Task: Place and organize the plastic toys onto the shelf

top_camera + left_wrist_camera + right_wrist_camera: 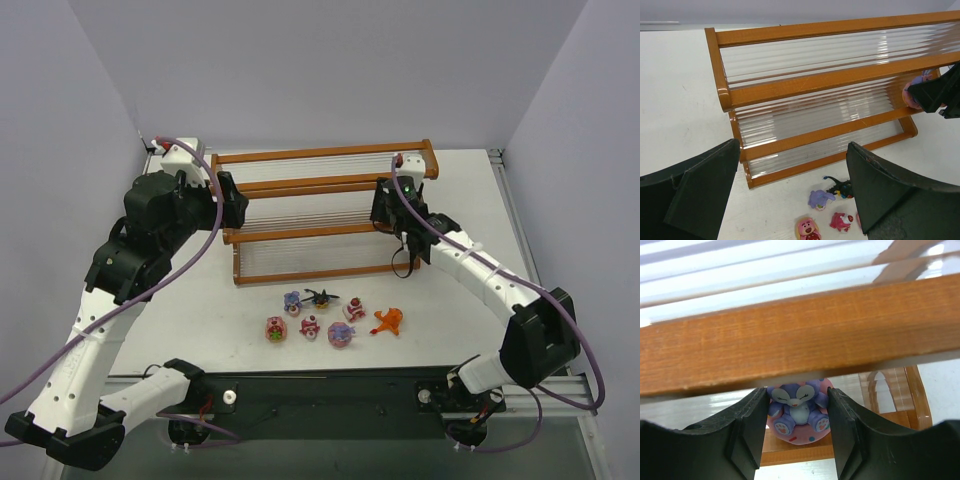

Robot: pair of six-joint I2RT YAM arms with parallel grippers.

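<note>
From above you see the shelf (325, 215) standing mid-table (200, 320), its three tiers stepping up toward the far side, with your left gripper (232, 200) at its left end and your right gripper (388, 210) at its right end, by the middle tier. That view hides what the right one carries. Your right wrist camera shows it plainly: the right gripper (796, 401) is clamped on a purple long-eared toy (797, 412), a small closed-eyed figure seated on a round pink base. The dark fingers (747, 425) pinch it on both sides, just under an orange-brown rail (800, 345) with pale rods beyond. Whether it touches the shelf you cannot tell. Your left wrist camera catches the same toy (912, 92) as a pink-purple blob at the right end of the middle tier, and shows the left gripper (793, 150) spread wide, released. Seven more toys lie in a loose cluster on the table just near of the shelf: a purple one (292, 300), the black winged one (320, 297), the orange one (387, 321) at the right, and four pinkish ones (310, 327)
</note>
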